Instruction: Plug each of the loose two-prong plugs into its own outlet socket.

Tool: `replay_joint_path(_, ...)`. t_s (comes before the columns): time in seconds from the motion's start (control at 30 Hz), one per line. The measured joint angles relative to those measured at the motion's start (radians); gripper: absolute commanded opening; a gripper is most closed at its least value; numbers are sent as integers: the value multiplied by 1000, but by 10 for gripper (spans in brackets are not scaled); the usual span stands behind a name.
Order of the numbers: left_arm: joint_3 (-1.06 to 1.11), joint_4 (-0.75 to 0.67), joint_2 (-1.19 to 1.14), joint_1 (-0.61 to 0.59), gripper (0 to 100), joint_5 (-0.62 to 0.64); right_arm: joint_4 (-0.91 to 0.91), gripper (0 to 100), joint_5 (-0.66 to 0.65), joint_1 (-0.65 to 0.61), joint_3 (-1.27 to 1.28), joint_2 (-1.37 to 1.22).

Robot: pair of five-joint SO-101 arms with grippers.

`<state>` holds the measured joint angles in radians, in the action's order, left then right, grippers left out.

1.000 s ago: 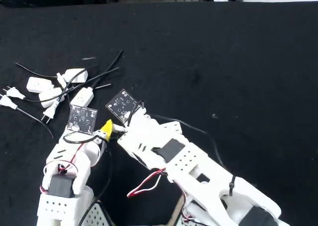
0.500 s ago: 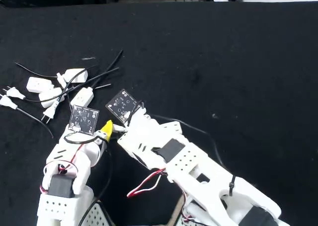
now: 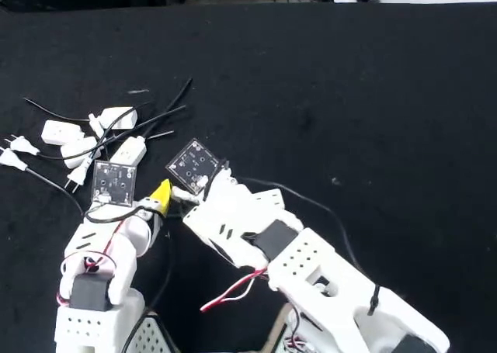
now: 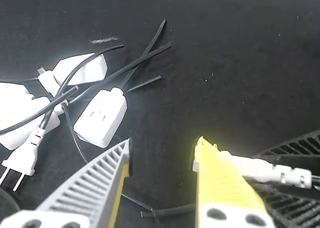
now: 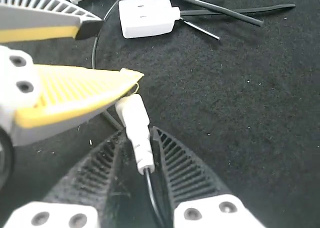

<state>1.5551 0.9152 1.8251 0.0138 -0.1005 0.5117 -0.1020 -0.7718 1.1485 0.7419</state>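
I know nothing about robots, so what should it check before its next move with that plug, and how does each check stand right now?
1. Hold on the plug: ok, the right gripper is shut on it.
2. The left gripper free: ok, open and empty.
3. Slots of the nearest socket showing: ok, both visible.
4. The plug lined up with that socket: not ok, they lie apart.
5. Prongs straight: cannot tell, hidden.

left pincer [image 4: 162, 143] agape, right pincer [image 5: 137, 133] clamped
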Motion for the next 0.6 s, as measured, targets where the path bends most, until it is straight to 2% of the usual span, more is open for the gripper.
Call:
replay_joint_path(0.4,-12,-11,-3,-6,216,5,0,11,0,0,-2,11)
replay_joint_path(0.6,2,-14,-3,28,216,5,0,11,0,2,-2,11)
